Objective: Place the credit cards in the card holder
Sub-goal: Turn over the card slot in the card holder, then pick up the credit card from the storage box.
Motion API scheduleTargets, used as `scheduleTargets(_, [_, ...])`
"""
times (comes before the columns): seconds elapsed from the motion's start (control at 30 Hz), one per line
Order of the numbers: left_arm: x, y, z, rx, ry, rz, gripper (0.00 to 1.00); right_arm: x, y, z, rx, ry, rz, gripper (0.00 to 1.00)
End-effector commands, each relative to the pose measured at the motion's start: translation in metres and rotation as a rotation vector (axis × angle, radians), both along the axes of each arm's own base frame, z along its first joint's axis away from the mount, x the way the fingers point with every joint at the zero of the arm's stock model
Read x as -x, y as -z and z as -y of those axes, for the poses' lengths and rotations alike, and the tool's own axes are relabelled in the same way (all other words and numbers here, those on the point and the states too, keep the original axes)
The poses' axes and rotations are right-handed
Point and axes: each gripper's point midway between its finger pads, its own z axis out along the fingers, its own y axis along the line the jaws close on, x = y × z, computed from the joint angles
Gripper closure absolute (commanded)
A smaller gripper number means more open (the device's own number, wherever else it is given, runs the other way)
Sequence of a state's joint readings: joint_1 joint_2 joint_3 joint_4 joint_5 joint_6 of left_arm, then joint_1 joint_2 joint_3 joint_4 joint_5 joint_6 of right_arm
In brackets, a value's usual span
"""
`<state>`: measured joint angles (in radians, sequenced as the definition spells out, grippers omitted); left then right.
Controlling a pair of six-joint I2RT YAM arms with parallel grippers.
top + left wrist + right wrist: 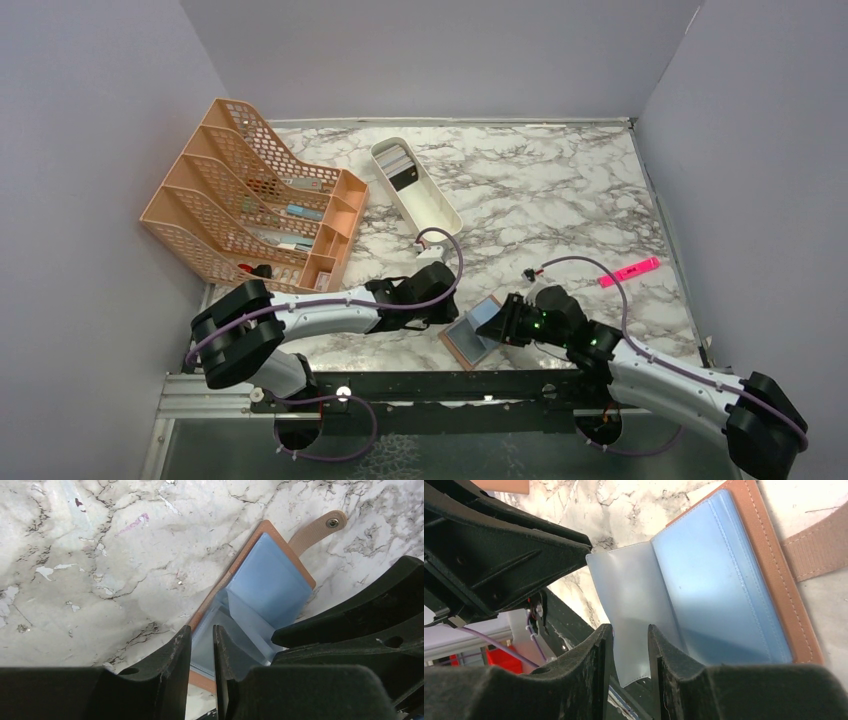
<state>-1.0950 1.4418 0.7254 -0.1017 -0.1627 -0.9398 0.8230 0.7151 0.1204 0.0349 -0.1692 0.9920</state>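
The tan-brown leather-look card holder [468, 345] lies open at the near edge of the white marble table [540, 190], between both pincers. The black left pincer [201, 628] is above it, narrowly open and empty. The black right pincer [629, 628] is spread a little around one raised clear plastic leaf [624, 585]. The holder has pale blue pockets [714, 580] and a snap strap [315, 530].

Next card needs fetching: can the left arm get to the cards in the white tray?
Probably: only bare table between the left gripper and the cards in the white tray.
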Motion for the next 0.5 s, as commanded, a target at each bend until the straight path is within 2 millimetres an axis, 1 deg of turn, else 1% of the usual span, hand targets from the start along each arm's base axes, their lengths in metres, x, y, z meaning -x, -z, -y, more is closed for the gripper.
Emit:
scheduleTargets(0.0, [-0.001,0.001,-0.006,-0.019,-0.004,0.022,0.75,-0.009,0.000,0.006,0.076,0.023,0.034,0.63])
scheduleTargets(0.13, [-0.001,-0.001,-0.006,-0.017,0.003,0.027,0.75,-0.015,-0.001,0.013,0.147,0.039,0.043,0.65])
scheduleTargets(0.23, [-0.004,-0.007,-0.010,-0.025,-0.005,0.045,0.75,-0.026,-0.006,0.024,0.231,0.082,0.072,0.65])
scheduleTargets(0.33, [-0.010,-0.015,-0.016,-0.043,-0.014,0.069,0.73,-0.035,-0.006,0.041,0.336,0.142,0.081,0.65])
scheduleTargets(0.4, [-0.017,-0.022,-0.023,-0.063,-0.025,0.092,0.71,-0.038,-0.002,0.052,0.402,0.184,0.068,0.66])
scheduleTargets(0.47, [-0.025,-0.030,-0.029,-0.077,-0.037,0.114,0.69,-0.038,0.002,0.054,0.415,0.192,0.056,0.66])
